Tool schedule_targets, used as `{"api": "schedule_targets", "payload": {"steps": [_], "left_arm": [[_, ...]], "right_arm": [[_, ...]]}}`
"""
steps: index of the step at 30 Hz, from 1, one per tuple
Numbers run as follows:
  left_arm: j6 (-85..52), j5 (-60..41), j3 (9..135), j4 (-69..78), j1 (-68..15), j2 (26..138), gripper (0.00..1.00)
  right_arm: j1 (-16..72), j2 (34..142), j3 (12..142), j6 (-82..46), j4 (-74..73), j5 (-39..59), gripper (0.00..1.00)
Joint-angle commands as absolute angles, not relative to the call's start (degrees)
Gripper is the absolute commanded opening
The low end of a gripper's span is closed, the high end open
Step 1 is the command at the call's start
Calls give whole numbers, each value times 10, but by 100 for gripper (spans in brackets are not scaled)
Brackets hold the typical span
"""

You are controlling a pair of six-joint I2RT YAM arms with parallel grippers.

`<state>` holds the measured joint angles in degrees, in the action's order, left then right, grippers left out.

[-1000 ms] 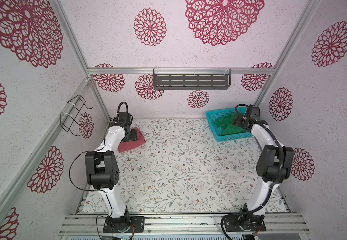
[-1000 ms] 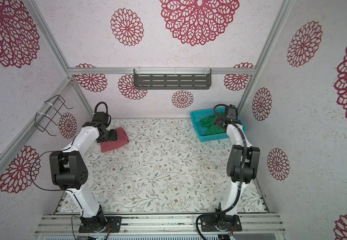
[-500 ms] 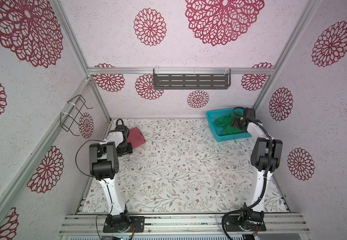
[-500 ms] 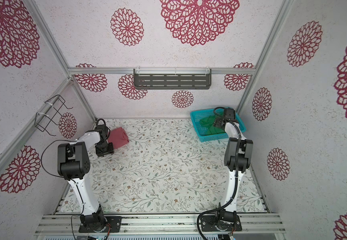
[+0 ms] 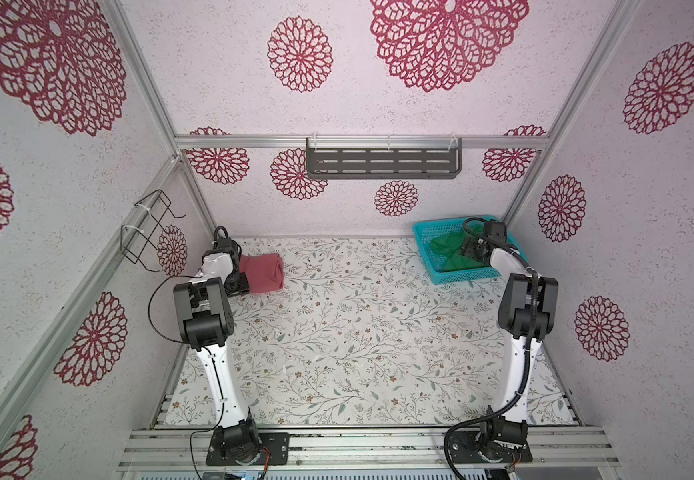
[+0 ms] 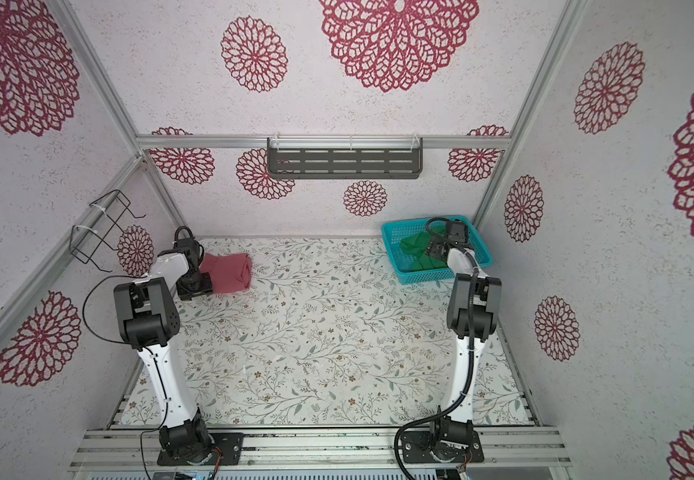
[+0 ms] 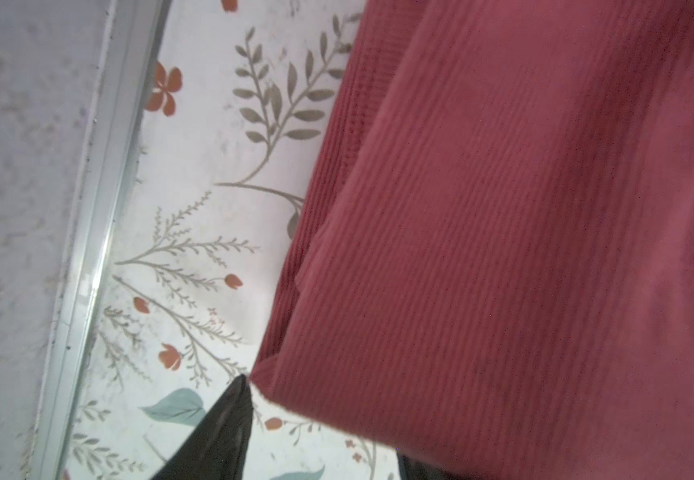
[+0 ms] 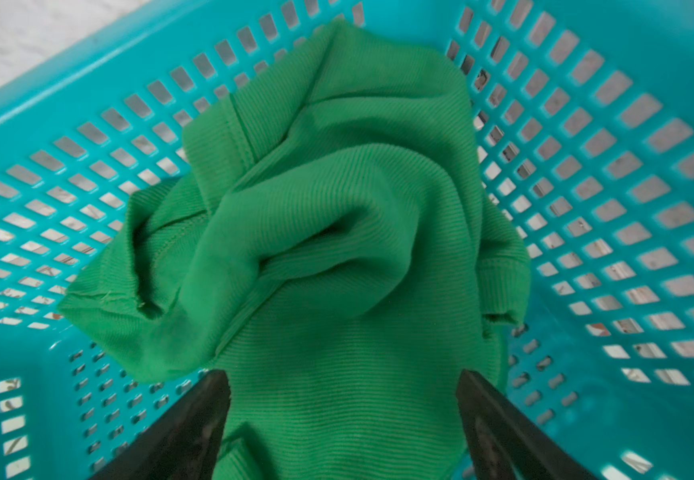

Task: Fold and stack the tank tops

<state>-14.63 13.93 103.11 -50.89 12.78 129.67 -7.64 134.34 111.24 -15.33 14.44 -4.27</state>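
Counting two: pink tank top lying on table, green tank top sitting in one basket; right hand gaping over it; left hand: cannot tell.

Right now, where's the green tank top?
In both top views, far right: green tank top crumpled inside the turquoise basket, back corner, under the right hand.

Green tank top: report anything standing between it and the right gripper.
Nothing visible. The right gripper, fingers open, hangs directly over the crumpled green tank top in the turquoise basket; only cloth shows between them.
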Motion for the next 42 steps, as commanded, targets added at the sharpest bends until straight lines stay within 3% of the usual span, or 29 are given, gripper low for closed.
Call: {"api": "schedule_targets", "payload": {"steps": [1,4,7,8,11,14,18,22,30,37,42], "left_arm": [[-146,159,1040,-503,131,1291,57],[-154,152,1018,-506,128,1263,62],[-165,175,959,-495,119,1195,78],[-170,180,935,-485,117,1166,82],[-183,181,877,-463,105,1069,86],[-194,202,837,-460,82,994,87],[-220,173,776,-434,32,904,87],[-265,55,704,-366,-31,840,88],[-292,51,680,-349,-163,777,89],[-323,11,622,-280,-172,701,87],[-335,9,592,-286,-171,698,86]], "right_arm": [[-82,1373,1165,-177,142,-42,89],[-80,1408,1207,-187,160,-26,88],[-80,1425,1223,-195,161,-15,79],[-80,1426,1224,-196,163,-11,70],[-79,1398,1207,-194,156,1,29],[-79,1344,1185,-187,149,8,0],[-74,1258,1174,-169,164,23,0],[-52,1161,1153,-140,175,31,0],[17,1004,1156,-97,248,65,0],[122,882,1148,-80,291,116,0],[146,815,1030,-145,249,188,0]]}}
